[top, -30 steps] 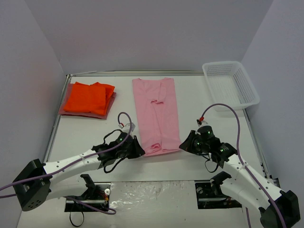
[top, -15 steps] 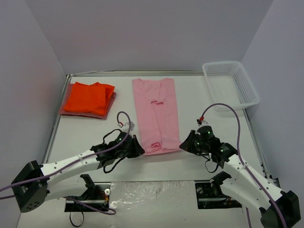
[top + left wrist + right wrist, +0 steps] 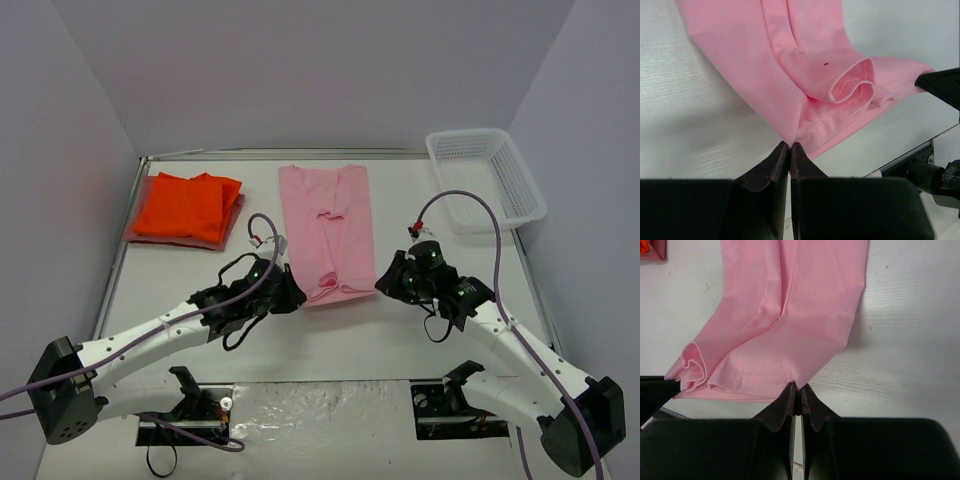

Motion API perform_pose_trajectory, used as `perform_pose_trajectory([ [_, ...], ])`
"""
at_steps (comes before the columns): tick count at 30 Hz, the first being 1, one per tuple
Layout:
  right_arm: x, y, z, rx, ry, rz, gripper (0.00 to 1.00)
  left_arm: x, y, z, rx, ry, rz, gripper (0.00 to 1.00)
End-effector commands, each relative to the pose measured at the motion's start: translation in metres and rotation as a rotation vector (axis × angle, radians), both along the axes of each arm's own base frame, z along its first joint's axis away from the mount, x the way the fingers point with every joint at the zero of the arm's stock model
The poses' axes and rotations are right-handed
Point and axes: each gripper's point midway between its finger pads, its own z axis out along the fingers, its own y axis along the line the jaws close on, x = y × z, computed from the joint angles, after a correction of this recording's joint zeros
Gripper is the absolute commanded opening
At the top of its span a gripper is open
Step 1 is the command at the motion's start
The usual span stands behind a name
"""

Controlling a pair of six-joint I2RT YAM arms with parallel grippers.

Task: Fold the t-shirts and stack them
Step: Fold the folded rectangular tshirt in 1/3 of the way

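Observation:
The light pink t-shirt (image 3: 330,225) lies as a long narrow strip down the middle of the table, sleeves folded in. My left gripper (image 3: 296,297) is shut on its near left corner (image 3: 790,135). My right gripper (image 3: 380,283) is shut on its near right corner (image 3: 805,376). The near hem is lifted and curls into a roll (image 3: 852,85) between the grippers. The bright orange t-shirt (image 3: 185,205) lies folded on the dull pinkish-red folded one (image 3: 230,232) at the far left.
A white plastic mesh basket (image 3: 485,180) stands at the far right corner. Purple walls close in the table on three sides. Each arm's cable loops above its wrist.
Both grippers have moved away from me, carrying the pink shirt's near hem up the table; the hem now sits farther from the front edge and curls more.

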Motion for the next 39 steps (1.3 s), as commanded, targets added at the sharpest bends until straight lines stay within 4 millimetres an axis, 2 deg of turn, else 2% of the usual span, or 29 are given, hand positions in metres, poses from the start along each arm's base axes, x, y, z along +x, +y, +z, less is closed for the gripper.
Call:
perform_pose_trajectory([
  [1, 0.017, -0.005, 0.017, -0.053, -0.059, -0.021, 0.00, 0.014, 0.010, 0.008, 0.068, -0.034, 0.025, 0.02],
  [5, 0.029, -0.003, 0.028, -0.064, -0.083, -0.032, 0.00, 0.021, 0.009, 0.012, 0.081, -0.037, 0.021, 0.02],
  [15, 0.055, 0.003, 0.029, -0.104, -0.097, -0.040, 0.00, 0.047, 0.017, 0.025, 0.086, -0.057, 0.042, 0.02],
  [20, 0.069, 0.010, 0.026, -0.117, -0.094, -0.034, 0.00, 0.059, 0.021, 0.027, 0.091, -0.061, 0.048, 0.02],
  [22, 0.077, 0.012, 0.031, -0.120, -0.109, -0.033, 0.00, 0.065, 0.023, 0.026, 0.096, -0.055, 0.050, 0.02],
  [29, 0.100, 0.016, 0.025, -0.146, -0.097, -0.032, 0.00, 0.084, 0.023, 0.027, 0.094, -0.055, 0.051, 0.02],
  [39, 0.132, 0.009, 0.017, -0.132, -0.083, -0.035, 0.00, 0.115, 0.028, 0.020, 0.096, -0.035, 0.063, 0.03],
])
